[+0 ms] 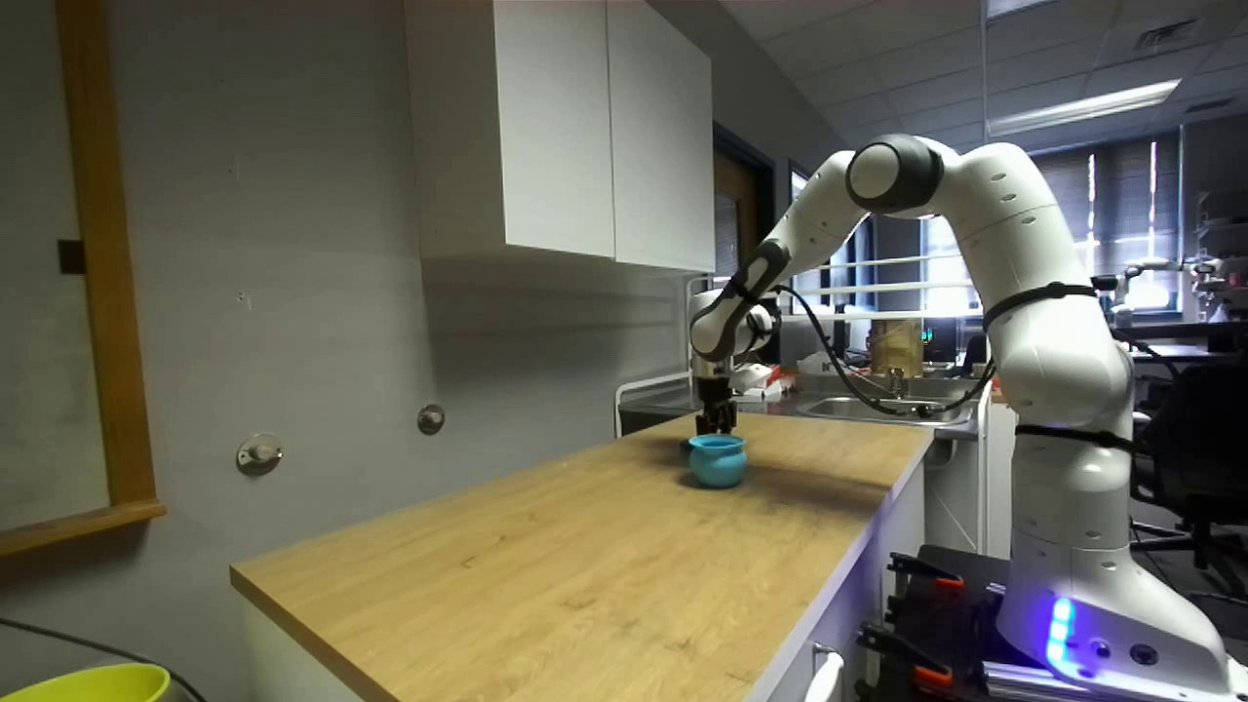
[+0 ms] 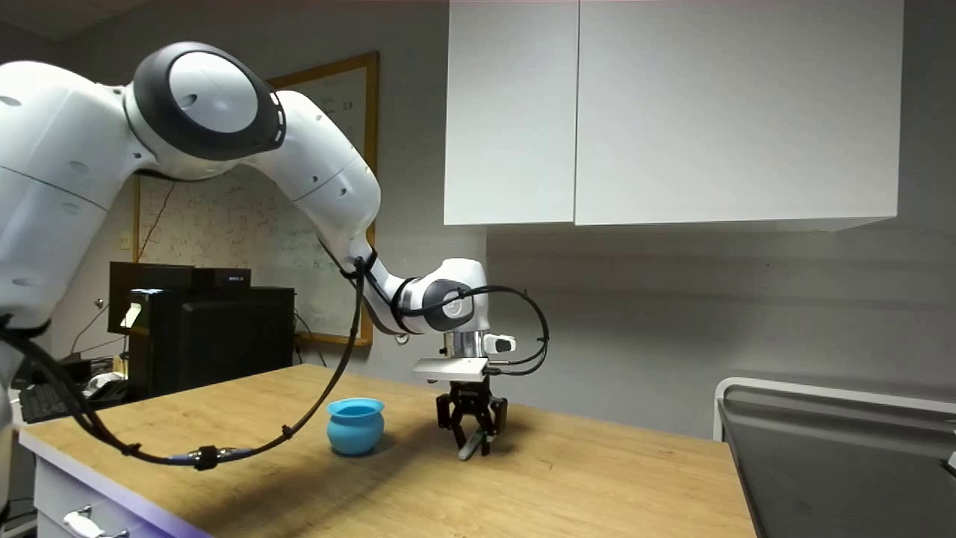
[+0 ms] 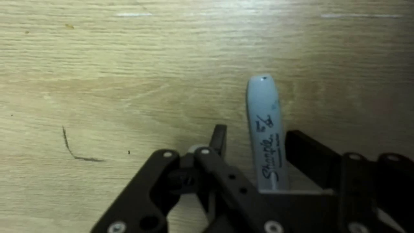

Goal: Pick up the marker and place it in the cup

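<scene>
Marker [image 3: 266,129]: on table [image 2: 612,478], btwn the spread fingers [image 3: 305,155]; lt. grey-blue body, "Sharpie" lettering readable in wrist view; lower end there hidden by gripper [image 3: 255,134].
Fingers: apart, one ea. side of marker. At L of wrist view, clear gap to marker; at R, finger just beside it, contact cannot tell.
Gripper: blk., pointing down, tips low at table; touching table or not, cannot tell.
Cup [image 2: 355,430]: teal-blue, squat, round; upright on table, mouth up. Near gripper, apart from it in an exterior view; inside floor hidden.
Table: wood-grain top; bent dk. line [image 3: 68,149] on it, L of gripper in wrist view.
Arm [image 1: 1014,214]: wht. w/ blk. bands; arches over table from base [image 1: 1160,643], wrist end down at gripper. Blue lights [image 1: 1060,629] lit on base.
Cable [image 2: 357,314]: blk., strapped to arm, hangs in loop; passes in front of table in an exterior view.
Cabinet [image 2: 717,112]: wht., on wall [image 2: 635,314] above table, in both exterior views.
Whiteboard [image 2: 254,224]: wood frame, handwriting too small to read.
PC tower [image 2: 224,336]: blk., beyond table in an exterior view; keyboard [image 2: 45,403] near it.
Sink [image 1: 843,409]: metal, past table end in an exterior view.
</scene>
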### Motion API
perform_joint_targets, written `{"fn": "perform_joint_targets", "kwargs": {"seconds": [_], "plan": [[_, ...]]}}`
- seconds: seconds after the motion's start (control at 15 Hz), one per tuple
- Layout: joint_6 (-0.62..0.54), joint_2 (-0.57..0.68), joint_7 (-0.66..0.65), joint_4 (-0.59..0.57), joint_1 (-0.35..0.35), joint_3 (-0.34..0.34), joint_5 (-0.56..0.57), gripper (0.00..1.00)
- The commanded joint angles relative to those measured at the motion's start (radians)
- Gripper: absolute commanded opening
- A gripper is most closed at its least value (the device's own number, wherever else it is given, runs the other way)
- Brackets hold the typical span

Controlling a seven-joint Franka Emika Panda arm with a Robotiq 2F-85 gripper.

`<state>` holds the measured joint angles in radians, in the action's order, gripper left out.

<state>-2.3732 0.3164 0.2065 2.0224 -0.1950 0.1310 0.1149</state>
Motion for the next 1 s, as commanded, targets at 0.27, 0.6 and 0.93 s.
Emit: {"fn": "perform_joint_targets", "kwargs": {"seconds": [0.27,0.6,0.93], "plan": [[0.049,-0.023,0.033,0.009,-0.009,-0.007,-0.025,0.03],[0.035,-0.073,-0.005,0.021,0.013,-0.023,-0.052,0.05],[-0.017,-0.198,-0.089,0.058,0.058,-0.026,-0.060,0.05]]}}
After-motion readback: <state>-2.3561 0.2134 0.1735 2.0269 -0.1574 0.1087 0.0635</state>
